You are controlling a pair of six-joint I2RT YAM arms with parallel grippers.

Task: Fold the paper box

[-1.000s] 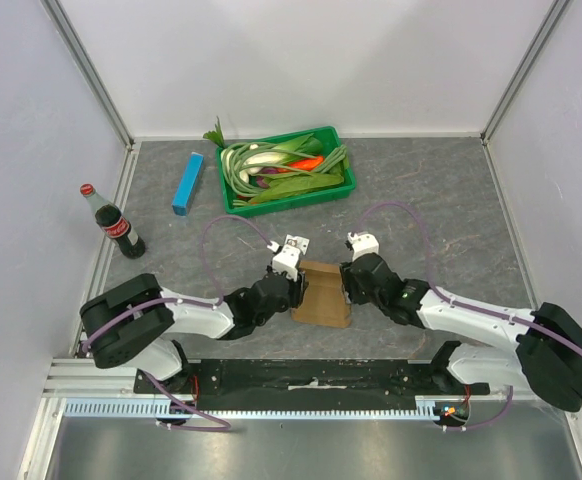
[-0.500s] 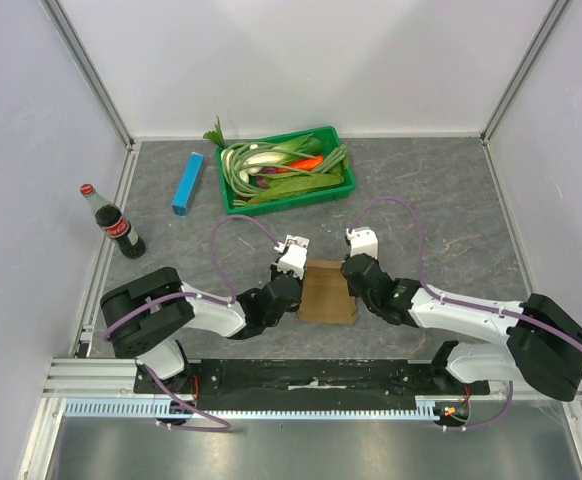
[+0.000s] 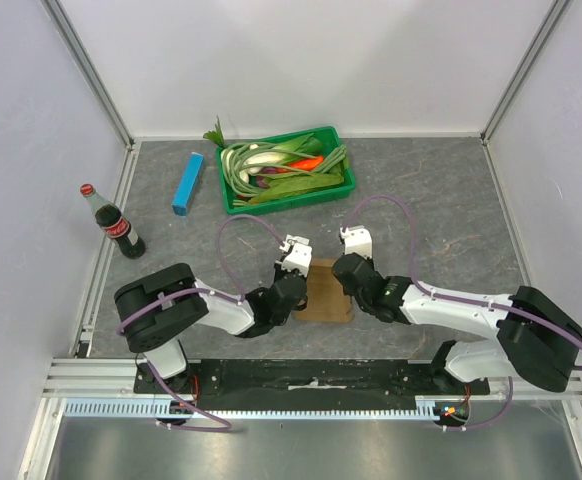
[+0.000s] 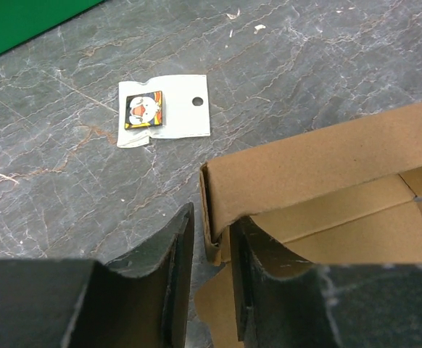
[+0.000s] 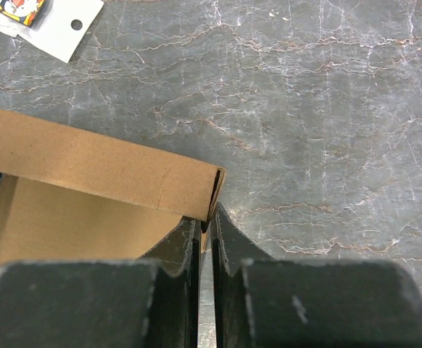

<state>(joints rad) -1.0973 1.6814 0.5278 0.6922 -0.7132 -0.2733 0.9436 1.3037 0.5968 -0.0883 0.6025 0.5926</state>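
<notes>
Left claw (image 4: 212, 223) part open around paper box (image 4: 305, 167) corner; right claw (image 5: 207, 222), shut beside opposite corner.

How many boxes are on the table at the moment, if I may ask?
2. The blue box lies at the far left, beside the tray; the paper box sits at the near middle. None seems hidden.

Brown paper box (image 3: 324, 292), partly folded, side walls upright, top open, on grey table (image 3: 421, 190)

Lay between left gripper (image 4: 212, 239) and right gripper (image 5: 205, 233): paper box (image 3: 327, 291). Lay just ahead of left gripper, on table (image 3: 441, 200): card (image 4: 164, 110). Stood farther ahead: tray (image 3: 291, 199).
</notes>
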